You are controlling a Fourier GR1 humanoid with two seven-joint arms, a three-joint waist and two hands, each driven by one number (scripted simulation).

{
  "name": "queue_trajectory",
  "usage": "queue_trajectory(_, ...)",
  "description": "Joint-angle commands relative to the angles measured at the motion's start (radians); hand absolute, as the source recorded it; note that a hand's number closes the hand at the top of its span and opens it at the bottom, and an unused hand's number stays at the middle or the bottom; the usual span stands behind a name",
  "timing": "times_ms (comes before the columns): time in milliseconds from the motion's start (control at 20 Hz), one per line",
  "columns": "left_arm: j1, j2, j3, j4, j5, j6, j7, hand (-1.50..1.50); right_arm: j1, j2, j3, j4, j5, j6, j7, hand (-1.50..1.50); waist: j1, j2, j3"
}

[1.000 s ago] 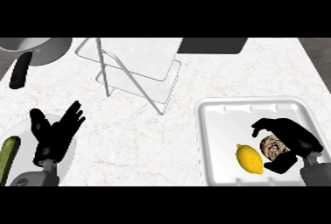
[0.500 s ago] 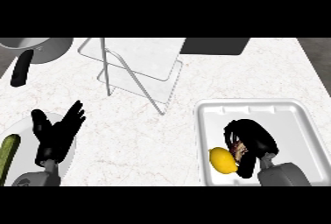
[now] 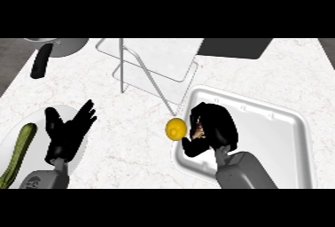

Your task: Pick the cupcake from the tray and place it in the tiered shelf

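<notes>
My right hand point(image 3: 212, 126) is over the left part of the white tray point(image 3: 274, 115), its fingers curled round the cupcake point(image 3: 197, 130). Only a small brown and pink bit of the cupcake shows at the hand's left side. The tiered shelf point(image 3: 153, 66), a wire frame with clear levels, stands on the counter beyond the tray's left corner. At the lower left, my left hand point(image 3: 68, 128) rests open with its fingers up.
A yellow lemon point(image 3: 175, 128) sits at the tray's left rim, touching my right hand. A green cucumber point(image 3: 20, 150) lies on a plate point(image 3: 5, 141) at the left edge. A pan with a black handle point(image 3: 40, 62) is at the top left, a dark slab point(image 3: 232, 46) at the top right.
My right hand has closed over the cupcake and moved left across the tray. The lemon has shifted left to the tray's rim. The left hand has stayed put.
</notes>
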Motion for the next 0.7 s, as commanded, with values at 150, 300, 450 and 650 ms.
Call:
queue_trajectory(150, -0.023, -0.011, -0.024, 0.032, -0.019, 0.004, 0.025, 0.00, -0.273, 0.025, 0.134, -0.069, 0.092, -0.199, 0.365, 1.50, 0.025, -0.009, -0.004)
queue_trajectory(300, -0.019, -0.009, -0.020, 0.040, -0.018, 0.004, 0.028, 0.00, -0.376, 0.025, 0.175, -0.085, 0.158, -0.242, 0.547, 1.50, 0.014, -0.018, -0.006)
queue_trajectory(450, -0.024, -0.018, -0.030, 0.038, -0.017, 0.000, 0.037, 0.00, -0.497, 0.025, 0.196, -0.064, 0.202, -0.229, 0.680, 1.50, 0.012, -0.017, -0.006)
queue_trajectory(650, -0.042, 0.002, -0.009, 0.032, -0.020, 0.015, 0.052, 0.00, -0.662, 0.025, 0.150, -0.034, 0.196, -0.171, 0.779, 1.50, 0.014, -0.018, -0.005)
